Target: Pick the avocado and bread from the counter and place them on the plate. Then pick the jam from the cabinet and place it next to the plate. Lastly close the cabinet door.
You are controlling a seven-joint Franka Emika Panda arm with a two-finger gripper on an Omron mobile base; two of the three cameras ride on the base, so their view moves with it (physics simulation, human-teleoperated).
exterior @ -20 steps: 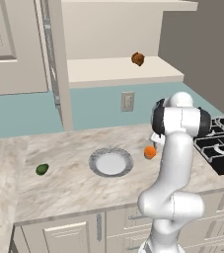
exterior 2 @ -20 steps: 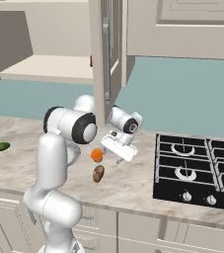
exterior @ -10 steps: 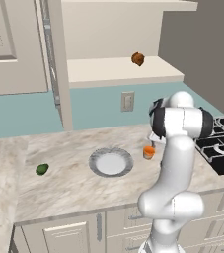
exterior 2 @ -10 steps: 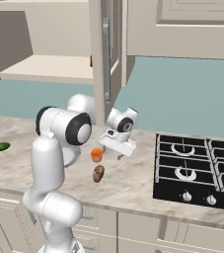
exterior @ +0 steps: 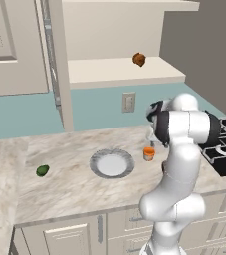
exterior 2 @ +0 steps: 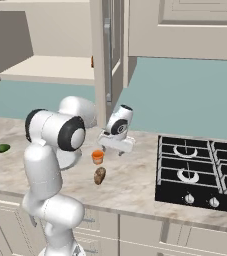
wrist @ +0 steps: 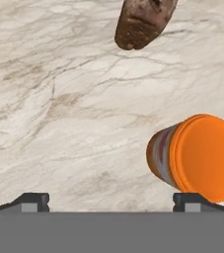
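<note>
The teal wall point(exterior: 99, 107) backed a wide marble counter point(exterior: 74, 184), with a black stove point(exterior 2: 200, 170) at its right end. Above, the cabinet point(exterior: 119, 69) stood open, a dark brown lump point(exterior: 139, 59) on its shelf. On the counter sat the empty plate point(exterior: 111, 164), the jam point(exterior: 149, 153) just beside it, the bread point(exterior 2: 99, 175) near the jam, and the avocado point(exterior: 42, 171) well apart to the left. The gripper point(exterior 2: 116, 144) hovered just above the jam, its claw spread wide and empty.

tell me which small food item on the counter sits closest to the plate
The orange jam, standing just beside the plate. The avocado lies farther off on the other side, and the bread lies beyond the jam.
</note>
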